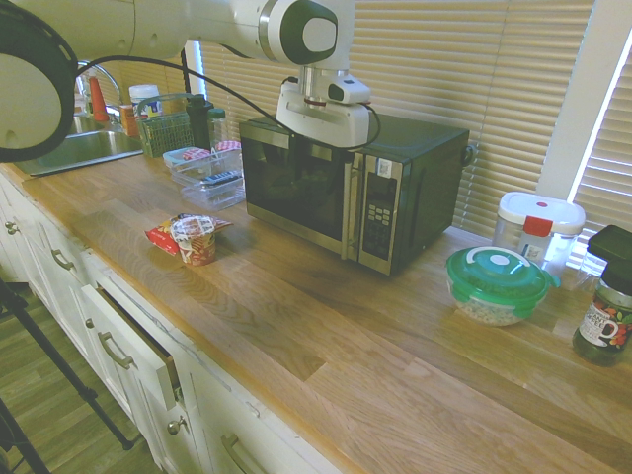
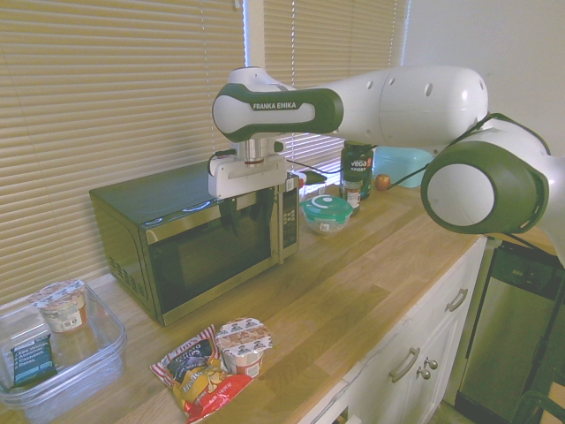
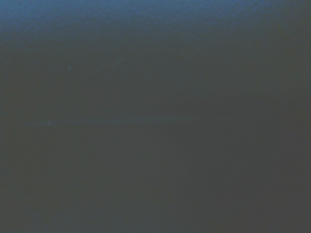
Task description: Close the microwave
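A large black boxy microwave (image 1: 346,188) with a dark glass door and silver trim sits at centre frame on a long wooden countertop (image 1: 326,346), its door flush with the front, its button panel at the right end. The white arm's gripper (image 2: 249,213) hangs in front of the upper door, two dark fingers (image 2: 264,208) pointing down, spread apart and gripping nothing. The wrist view shows only a dark, blurred surface. Lower left of the microwave, a foil-topped snack cup (image 2: 243,344) stands beside a red crisp packet (image 2: 196,380). At right, a green-lidded clear bowl (image 1: 497,284) rests near a white-lidded canister (image 1: 538,227).
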You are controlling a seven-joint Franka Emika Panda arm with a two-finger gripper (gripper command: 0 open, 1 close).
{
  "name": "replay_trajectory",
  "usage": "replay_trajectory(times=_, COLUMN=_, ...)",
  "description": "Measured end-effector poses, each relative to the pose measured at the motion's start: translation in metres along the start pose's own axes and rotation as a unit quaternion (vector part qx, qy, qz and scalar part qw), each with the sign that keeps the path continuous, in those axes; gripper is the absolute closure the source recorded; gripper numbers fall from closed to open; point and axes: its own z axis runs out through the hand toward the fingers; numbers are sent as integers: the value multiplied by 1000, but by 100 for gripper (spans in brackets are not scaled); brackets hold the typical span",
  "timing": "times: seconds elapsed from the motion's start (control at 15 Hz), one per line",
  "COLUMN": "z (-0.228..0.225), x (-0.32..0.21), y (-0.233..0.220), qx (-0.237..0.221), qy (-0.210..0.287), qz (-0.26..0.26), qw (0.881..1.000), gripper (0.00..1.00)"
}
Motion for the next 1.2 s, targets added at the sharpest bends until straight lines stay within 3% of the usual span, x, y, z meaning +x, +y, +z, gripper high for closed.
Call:
replay_trajectory(times=0.27, z=9, x=-18, y=11, qx=13, qy=11, qz=-10, qw=1000, gripper=0)
replay_trajectory(times=0.8, z=27, x=-82, y=61, qx=-4, qy=-6, qz=-37, qw=999, gripper=0)
replay_trajectory(times=1.2, z=77, x=-137, y=122, qx=-42, qy=-13, qz=-52, qw=998, gripper=0)
